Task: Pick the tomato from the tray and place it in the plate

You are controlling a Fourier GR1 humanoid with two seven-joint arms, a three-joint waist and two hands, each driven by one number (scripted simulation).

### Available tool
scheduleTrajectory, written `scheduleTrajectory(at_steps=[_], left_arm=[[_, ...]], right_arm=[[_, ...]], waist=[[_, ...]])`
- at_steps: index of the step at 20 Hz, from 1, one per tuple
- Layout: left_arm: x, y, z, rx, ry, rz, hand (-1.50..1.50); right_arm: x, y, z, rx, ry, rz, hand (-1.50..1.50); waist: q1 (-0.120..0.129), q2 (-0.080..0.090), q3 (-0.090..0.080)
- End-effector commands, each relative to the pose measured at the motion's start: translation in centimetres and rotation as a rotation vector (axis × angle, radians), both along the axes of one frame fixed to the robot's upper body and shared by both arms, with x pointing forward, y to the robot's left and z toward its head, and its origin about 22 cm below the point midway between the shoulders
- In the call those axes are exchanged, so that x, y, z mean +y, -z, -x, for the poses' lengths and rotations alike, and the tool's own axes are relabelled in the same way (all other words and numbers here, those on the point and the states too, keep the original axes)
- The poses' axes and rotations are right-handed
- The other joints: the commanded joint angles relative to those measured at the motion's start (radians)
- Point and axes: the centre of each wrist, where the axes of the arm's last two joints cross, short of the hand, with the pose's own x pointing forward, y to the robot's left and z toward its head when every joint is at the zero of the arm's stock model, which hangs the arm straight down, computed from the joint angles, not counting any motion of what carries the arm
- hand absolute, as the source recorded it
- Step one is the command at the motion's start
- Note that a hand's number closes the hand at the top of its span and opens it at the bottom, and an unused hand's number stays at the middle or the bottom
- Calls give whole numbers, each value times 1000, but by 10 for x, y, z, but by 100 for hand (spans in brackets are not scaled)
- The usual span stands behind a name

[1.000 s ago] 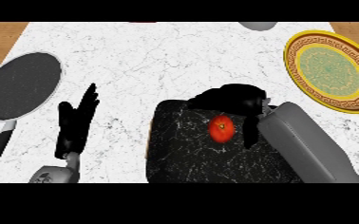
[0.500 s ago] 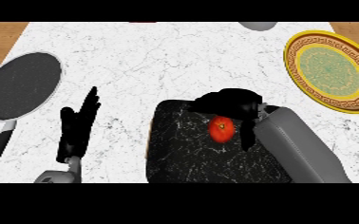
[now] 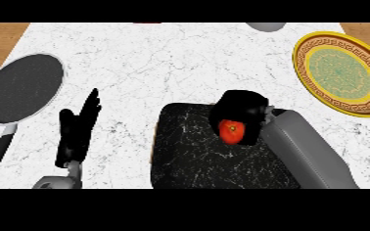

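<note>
Over black marbled tray [image 3: 195,151], right hand [image 3: 242,105] fingers curled round glossy red tomato [image 3: 232,132]; left hand [image 3: 76,129] fingers straight.

The right hand [image 3: 242,106] curls round the red tomato [image 3: 231,133] over the upper right part of the black marbled tray [image 3: 198,159]. The yellow-rimmed plate [image 3: 300,61] lies well apart at the counter's right edge. The left hand [image 3: 76,129] rests open, fingers straight, left of the tray, near a dark round pan [image 3: 25,85].
</note>
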Motion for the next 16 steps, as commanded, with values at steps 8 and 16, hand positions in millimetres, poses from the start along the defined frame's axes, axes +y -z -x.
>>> scheduleTrajectory(at_steps=[8, 16], left_arm=[[9, -5, -2, -13, -23, 3, 0], [15, 5, 12, 9, -33, 6, 0]], right_arm=[[-138, 0, -17, -120, 704, -60, 150], [-159, -59, -4, -406, 843, -241, 150]], waist=[[-24, 2, 1], [-22, -7, -1]])
